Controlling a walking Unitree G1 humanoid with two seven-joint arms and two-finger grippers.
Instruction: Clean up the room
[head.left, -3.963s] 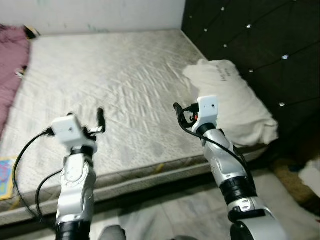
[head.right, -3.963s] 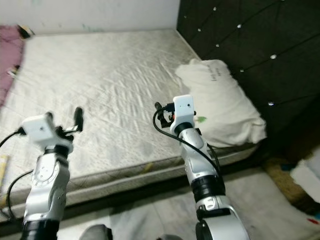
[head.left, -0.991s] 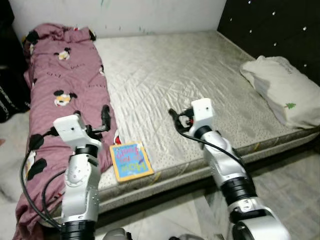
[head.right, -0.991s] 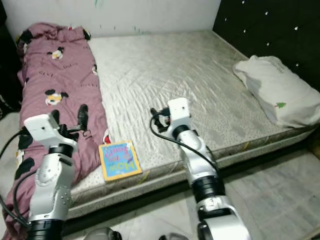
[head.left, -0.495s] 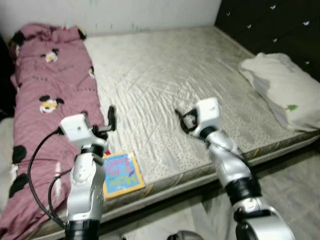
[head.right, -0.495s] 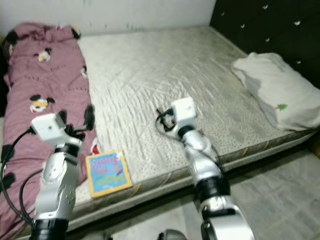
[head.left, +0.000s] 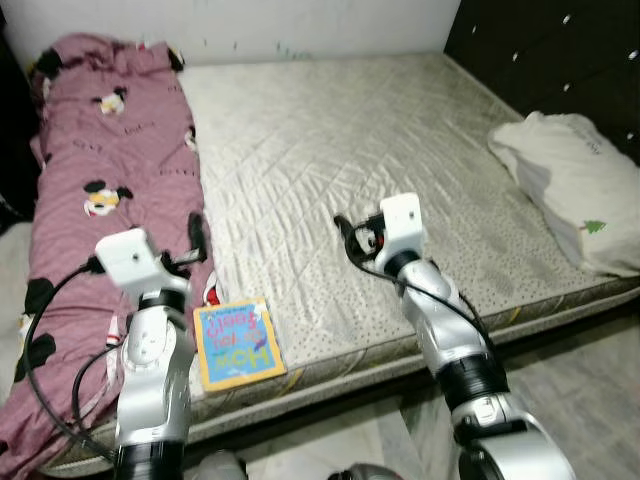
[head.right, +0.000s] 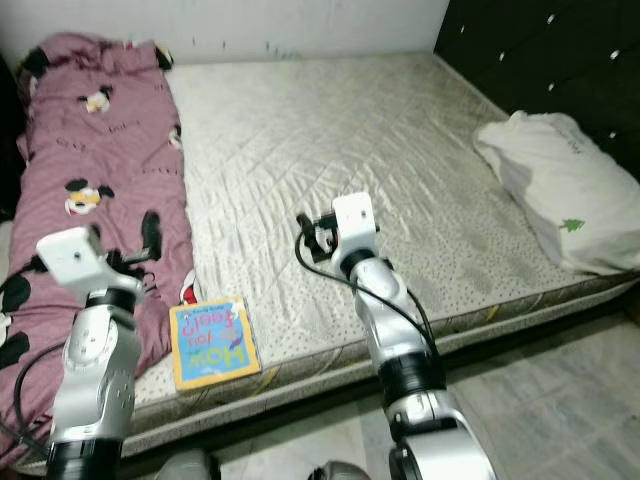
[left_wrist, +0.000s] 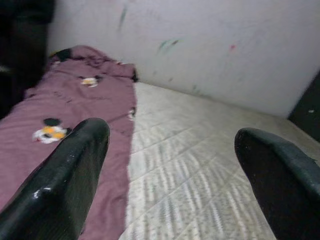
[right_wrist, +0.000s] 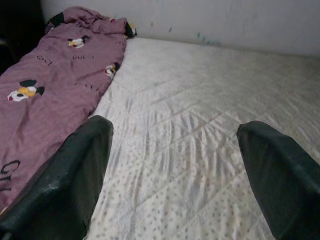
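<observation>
Maroon blanket (head.left: 95, 170) runs lengthwise down the left side of the bare mattress (head.left: 330, 130), and you'll find the blue-and-yellow book (head.left: 236, 343) flat at the near edge, touching the blanket's hem, long axis pointing away from you. Your left gripper (left_wrist: 172, 175) hovers just above and beside the book, nearer than the right gripper (right_wrist: 175, 170) over mid-mattress; both sets of fingers gape wide, holding nothing. White pillow (head.left: 565, 190) lies far right; the book's title is partly readable.

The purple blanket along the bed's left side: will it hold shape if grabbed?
Probably not. The purple blanket lies rumpled and draped over the mattress edge, so it likely sags and trails. Being long, it may drag the book beside it.
</observation>
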